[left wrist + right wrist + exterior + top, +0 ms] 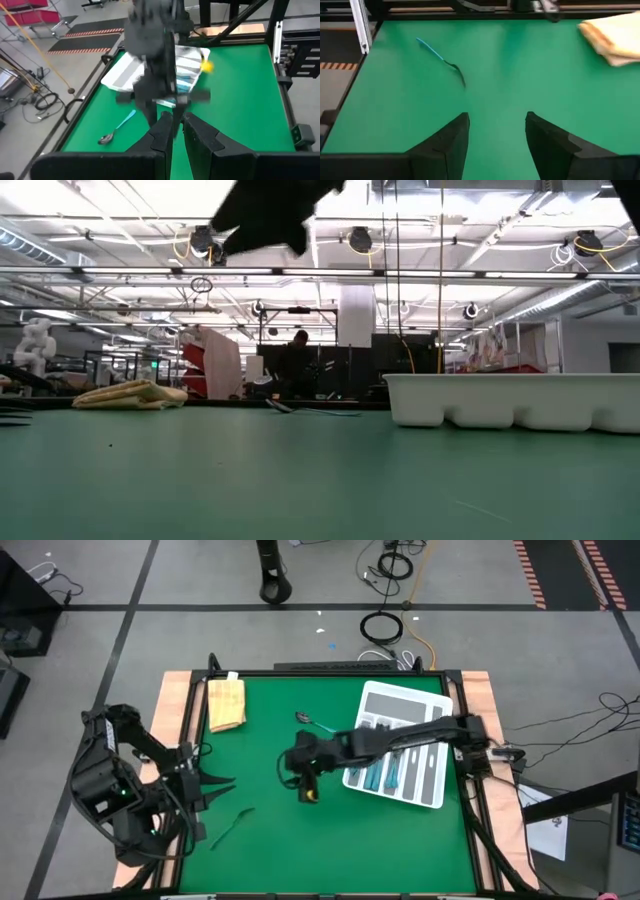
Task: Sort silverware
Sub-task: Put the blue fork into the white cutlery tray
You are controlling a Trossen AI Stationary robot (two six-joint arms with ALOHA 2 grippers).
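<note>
Light-blue-handled, dark-headed spoon [442, 59]

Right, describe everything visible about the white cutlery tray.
The white cutlery tray looks like moulded plastic, rectangular, split into long parallel compartments. It lies flat on the green mat's right side, turned at a slight angle. Several blue-handled utensils lie in the compartments on its left side; those on its right look bare. The right arm reaches across above it.

Table mat [270, 840]: plain green
Tray [432, 700]: white
Spoon [441, 59]: light-blue handle, dark grey head
Folded cloth [226, 703]: tan
Table edge [176, 700]: light wood
Right gripper [497, 137]: black fingers
</note>
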